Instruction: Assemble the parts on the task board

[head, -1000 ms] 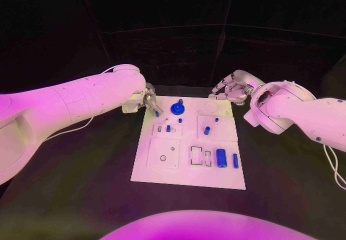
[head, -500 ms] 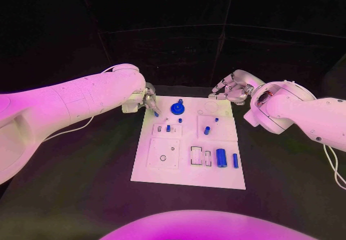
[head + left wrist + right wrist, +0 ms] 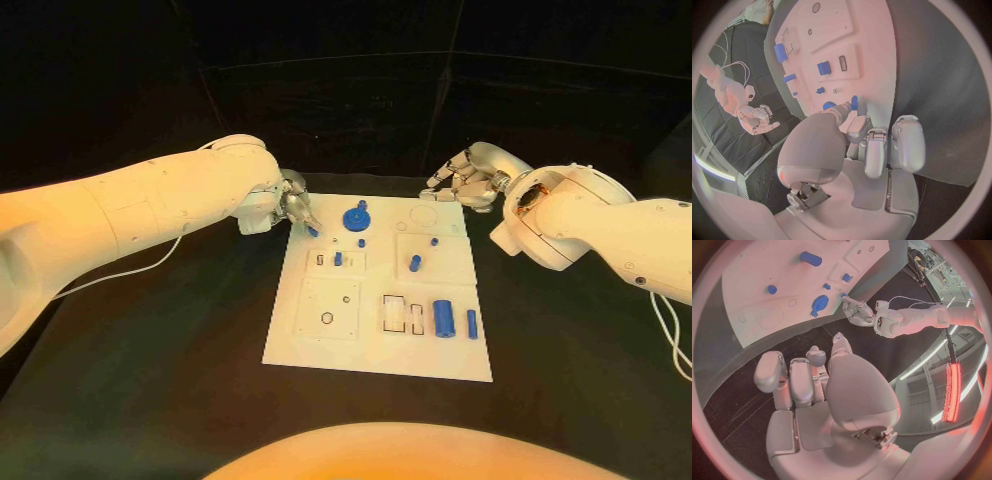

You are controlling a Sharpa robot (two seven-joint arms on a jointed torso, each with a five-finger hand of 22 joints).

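Observation:
The white task board [image 3: 329, 345] lies in the middle of the black table. On it are a round blue part [image 3: 355, 216], several small blue pegs such as one at mid-board [image 3: 414, 262], and a large blue cylinder [image 3: 443, 317]. My left hand [image 3: 293, 210] hovers at the board's far left corner and pinches a small blue part [image 3: 312, 231] at its fingertips; the left wrist view shows the same blue part [image 3: 854, 102] over the board's edge [image 3: 879, 60]. My right hand [image 3: 462, 185] hangs beyond the far right corner, fingers curled in, holding nothing.
Black table surface [image 3: 159, 340] surrounds the board on all sides. Rectangular slots [image 3: 392, 312] and a raised white plate [image 3: 327, 305] occupy the board's near half. In the right wrist view the left hand [image 3: 856, 310] appears across the board [image 3: 754, 300].
The left arm has shifted slightly while its hand stays at the board's far left corner with the blue part. The right hand has not moved.

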